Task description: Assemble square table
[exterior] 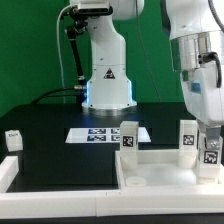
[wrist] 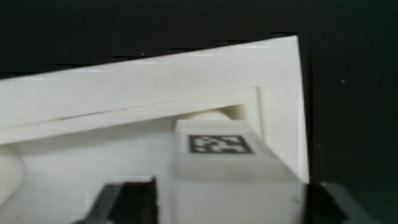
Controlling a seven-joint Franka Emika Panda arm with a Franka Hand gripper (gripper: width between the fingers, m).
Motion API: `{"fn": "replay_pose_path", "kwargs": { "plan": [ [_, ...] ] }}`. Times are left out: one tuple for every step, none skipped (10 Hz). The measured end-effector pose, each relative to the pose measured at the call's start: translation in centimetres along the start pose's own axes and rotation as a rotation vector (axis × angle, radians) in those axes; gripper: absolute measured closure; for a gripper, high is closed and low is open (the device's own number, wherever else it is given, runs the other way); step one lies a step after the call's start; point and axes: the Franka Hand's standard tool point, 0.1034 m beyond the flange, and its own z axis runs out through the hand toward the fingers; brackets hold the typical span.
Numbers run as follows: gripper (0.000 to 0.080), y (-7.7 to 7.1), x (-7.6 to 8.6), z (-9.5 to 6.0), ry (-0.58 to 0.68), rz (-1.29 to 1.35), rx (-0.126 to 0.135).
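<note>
Well off toward the exterior view's left of the jaws: one loose leg [exterior: 13, 140] lying on its side on the black table [exterior: 50, 150], far from the other parts. A plain white bar [exterior: 6, 172] lies just beside it, nearer the camera.

Next along, the marker board [exterior: 105, 135] lies flat on the table in front of the arm's base [exterior: 108, 85], well apart from the jaws.

Then the square panel [exterior: 165, 172] lies flat, running from mid-frame to under the jaws and on to the exterior view's right edge.

The corner leg [exterior: 129, 138] stands upright at the square panel's corner farthest from the jaws, tag facing the camera. The near leg [exterior: 188, 137] is upright too, just beside the jaws on the exterior view's left of them. Can't tell if either is threaded in or only standing there.

The gripper [exterior: 210, 146] points straight down over the square panel's right end, with the fourth leg [exterior: 211, 156] upright between its fingers.

Wrist view: the fourth leg [wrist: 222, 145], tag visible, sits centred in the gripper [wrist: 228, 200], between the dark fingers [wrist: 128, 208]. Its far end meets the square panel [wrist: 125, 110] close to a corner.

The jaws straddle the fourth leg closely on both sides. Can't tell whether the pads press on it or stand just clear.
</note>
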Motion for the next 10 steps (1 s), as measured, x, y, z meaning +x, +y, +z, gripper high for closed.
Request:
{"fn": "replay_pose_path", "kwargs": {
  "plan": [
    [0.0257, -0.1, -0.4, 0.0, 0.027, -0.168, 0.004],
    [0.0257, -0.2, -0.2, 0.1, 0.041, -0.38, 0.004],
    [0.0172, -0.3, 0.0, 0.1, 0.041, -0.463, 0.002],
    [0.0156, -0.3, 0.0, 0.1, 0.043, -0.489, 0.001],
    [0.0156, -0.3, 0.1, 0.1, 0.046, -0.58, -0.002],
    [0.0151, -0.3, 0.2, 0.1, 0.048, -0.641, -0.004],
    [0.0151, -0.3, 0.3, 0.1, 0.057, -0.753, -0.011],
    [0.015, -0.5, 0.4, 0.3, 0.07, -1.006, -0.039],
    [0.015, -0.9, 0.6, 0.4, 0.065, -1.141, -0.056],
    [0.015, -0.9, 0.7, 0.4, 0.069, -1.121, -0.051]
  ]
}}
